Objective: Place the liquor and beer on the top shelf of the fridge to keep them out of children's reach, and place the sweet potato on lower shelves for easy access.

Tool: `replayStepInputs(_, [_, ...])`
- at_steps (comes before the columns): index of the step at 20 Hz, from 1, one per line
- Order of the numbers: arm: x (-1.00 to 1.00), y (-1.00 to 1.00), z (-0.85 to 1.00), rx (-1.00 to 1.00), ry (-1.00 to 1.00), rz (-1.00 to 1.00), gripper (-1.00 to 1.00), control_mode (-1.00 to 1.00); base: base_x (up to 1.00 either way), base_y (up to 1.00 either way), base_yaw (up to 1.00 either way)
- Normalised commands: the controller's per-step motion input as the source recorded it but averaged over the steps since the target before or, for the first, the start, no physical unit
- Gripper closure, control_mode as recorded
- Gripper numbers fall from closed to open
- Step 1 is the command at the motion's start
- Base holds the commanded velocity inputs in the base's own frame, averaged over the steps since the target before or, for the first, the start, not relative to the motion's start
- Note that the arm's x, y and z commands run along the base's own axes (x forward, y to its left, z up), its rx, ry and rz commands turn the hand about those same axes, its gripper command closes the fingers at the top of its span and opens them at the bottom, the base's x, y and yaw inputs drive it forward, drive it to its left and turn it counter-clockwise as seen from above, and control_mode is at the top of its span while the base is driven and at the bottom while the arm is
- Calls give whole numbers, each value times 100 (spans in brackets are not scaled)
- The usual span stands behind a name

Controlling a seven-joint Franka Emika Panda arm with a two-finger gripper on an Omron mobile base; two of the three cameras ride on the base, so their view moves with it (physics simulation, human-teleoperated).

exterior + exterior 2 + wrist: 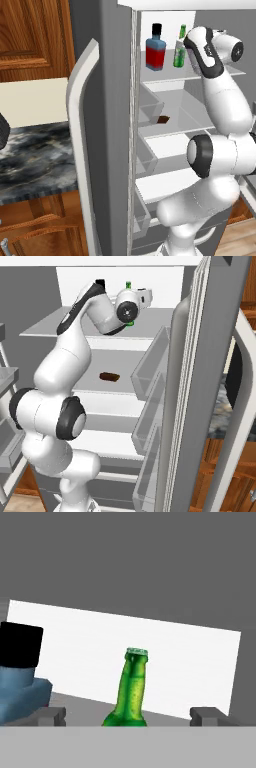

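The fridge [117,125] stands open. On its top shelf [165,76] the red and blue liquor [156,47] stands upright, and the green beer [179,49] stands upright just right of it, partly behind my arm. In the hand view my gripper [130,717] is open, its fingertips [50,716] wide apart on either side of the beer [131,687] without touching it, and the liquor [20,677] is at the left edge. The sweet potato [163,119] lies on the shelf below the top one, also seen as the brown sweet potato [109,376].
The thick fridge door [80,130] hangs open at the left, with clear door bins [150,363] on its inner side. More white shelves [165,145] and drawers lie lower down. A dark marbled counter [35,155] over wooden cabinets stands left of the door.
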Motion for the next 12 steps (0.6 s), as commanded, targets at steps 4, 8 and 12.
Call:
replayStepInputs(4, [-95, 0, -11, -19, 16, 0, -100, -100, 0, 0, 0])
replayStepInputs(8, [-100, 8, -13, -21, 21, 0, -100, -100, 0, 0, 0])
replayStepInputs(12, [-100, 22, -11, -19, 12, 0, -100, -100, 0, 0, 0])
